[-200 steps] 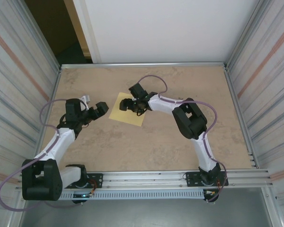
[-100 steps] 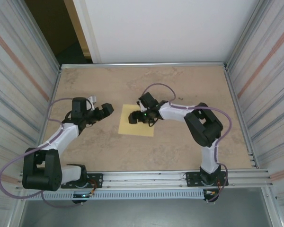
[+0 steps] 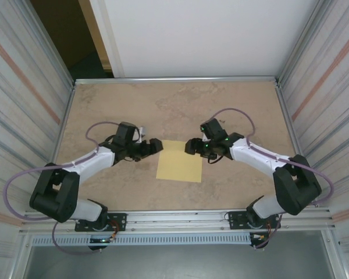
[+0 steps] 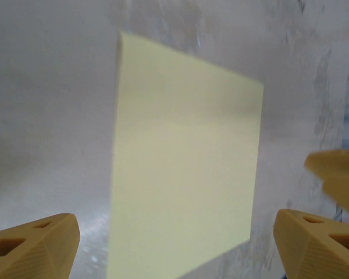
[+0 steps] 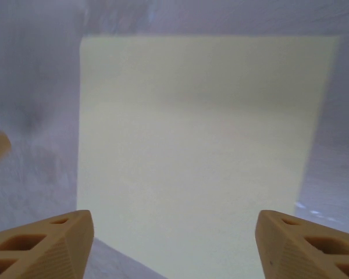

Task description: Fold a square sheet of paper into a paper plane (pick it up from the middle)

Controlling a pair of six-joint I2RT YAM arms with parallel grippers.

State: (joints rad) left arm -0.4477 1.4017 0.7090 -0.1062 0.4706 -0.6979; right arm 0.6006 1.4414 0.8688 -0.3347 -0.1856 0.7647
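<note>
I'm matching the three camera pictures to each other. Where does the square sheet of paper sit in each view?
Top external: the square sheet of paper lies flat near the centre, between the left hand and the right hand.
Left wrist: the sheet takes the middle, skewed, reaching the bottom edge.
Right wrist: the sheet spans the centre, squarely ahead.
Shared landmark: the tabletop around it.

Matt paper sheet (image 3: 179, 161), smooth mottled tabletop (image 3: 232, 189), ribbed metal walls (image 3: 23, 87)
</note>
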